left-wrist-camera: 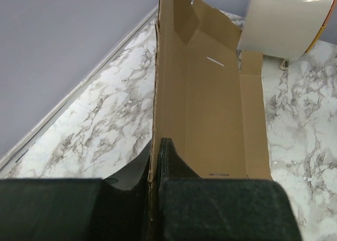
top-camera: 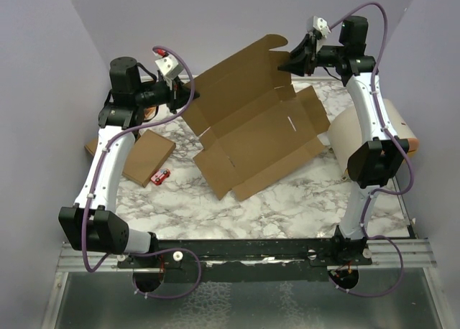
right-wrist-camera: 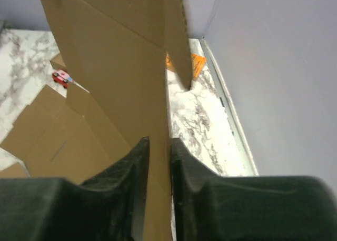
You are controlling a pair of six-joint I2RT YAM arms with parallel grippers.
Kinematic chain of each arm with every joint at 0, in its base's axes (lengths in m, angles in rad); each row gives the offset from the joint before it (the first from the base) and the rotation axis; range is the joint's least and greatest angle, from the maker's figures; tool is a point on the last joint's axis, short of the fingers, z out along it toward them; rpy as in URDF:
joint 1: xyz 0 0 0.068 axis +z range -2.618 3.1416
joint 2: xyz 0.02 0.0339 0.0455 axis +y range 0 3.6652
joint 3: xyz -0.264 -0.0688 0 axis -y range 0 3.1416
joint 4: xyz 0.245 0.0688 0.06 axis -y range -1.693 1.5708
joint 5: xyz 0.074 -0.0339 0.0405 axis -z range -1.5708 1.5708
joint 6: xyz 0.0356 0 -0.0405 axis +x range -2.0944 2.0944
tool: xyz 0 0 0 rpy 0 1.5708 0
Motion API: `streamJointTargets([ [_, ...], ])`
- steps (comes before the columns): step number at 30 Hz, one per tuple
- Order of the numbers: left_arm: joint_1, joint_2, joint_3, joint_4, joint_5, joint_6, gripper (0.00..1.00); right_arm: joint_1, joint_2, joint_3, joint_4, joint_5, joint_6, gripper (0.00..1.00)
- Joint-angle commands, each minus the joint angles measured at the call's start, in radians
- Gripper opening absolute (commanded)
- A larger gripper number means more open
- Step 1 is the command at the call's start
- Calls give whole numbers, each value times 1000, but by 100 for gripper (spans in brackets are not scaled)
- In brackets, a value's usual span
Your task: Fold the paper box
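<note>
Progress: early. The paper box (top-camera: 251, 138) is mostly an open sheet; only its far panel stands tilted up, and the side flaps and front are not yet folded.
Box position: middle of the counter (top-camera: 287, 200), reaching toward the far edge.
Left claw (top-camera: 190, 97): closed on the box's left edge.
Right claw (top-camera: 282, 67): opening around the raised far panel's rim, toward the far right corner.

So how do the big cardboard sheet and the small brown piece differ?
The paper box is larger, with flaps and slits; the small brown piece is a plain rectangle. The box stands partly raised, pinched by the left gripper only; the small piece lies flat on the table. Both are brown.
</note>
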Motion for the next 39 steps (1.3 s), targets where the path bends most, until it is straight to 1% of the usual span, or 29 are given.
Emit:
streamJointTargets([
  [1,7,2,52,18,-39,8,0,-1,-34,9,34,-7,61,43],
  [3,19,-2,56,35,-51,-8,0,-2,-48,3,35,14,87,76],
  [5,30,-11,50,65,-54,-28,0,-9,-75,-20,36,33,101,96],
  [6,34,-17,43,80,-56,-33,0,-14,-94,-41,37,46,103,100],
  [9,40,-53,0,136,-68,-35,0,-39,-163,-143,72,95,127,100],
  [11,40,-92,-50,186,-82,-28,0,-62,-207,-237,114,142,176,100],
  [14,41,-164,-156,285,-109,-28,0,-80,-263,-340,163,273,274,100],
  [16,41,-208,-211,330,-133,-30,0,-81,-274,-358,131,266,250,100],
  [18,41,-238,-238,343,-163,-27,0,-81,-273,-362,87,258,221,100],
  [23,41,-286,-258,350,-192,-30,0,-86,-277,-406,80,331,178,100],
  [25,41,-298,-254,354,-206,-48,0,-100,-266,-399,71,333,179,100],
  [28,41,-303,-237,330,-243,-82,0,-123,-267,-382,51,287,196,100],
  [31,45,-299,-220,307,-281,-133,0,-132,-305,-408,87,272,203,100],
  [33,53,-294,-221,310,-288,-154,0,-132,-324,-416,98,265,190,100],
  [35,62,-286,-224,318,-279,-158,0,-132,-320,-411,99,226,174,100],
  [36,65,-286,-231,330,-266,-155,0,-132,-312,-406,106,182,165,100],
  [39,66,-296,-268,383,-205,-126,0,-131,-276,-405,147,-49,65,100],
])
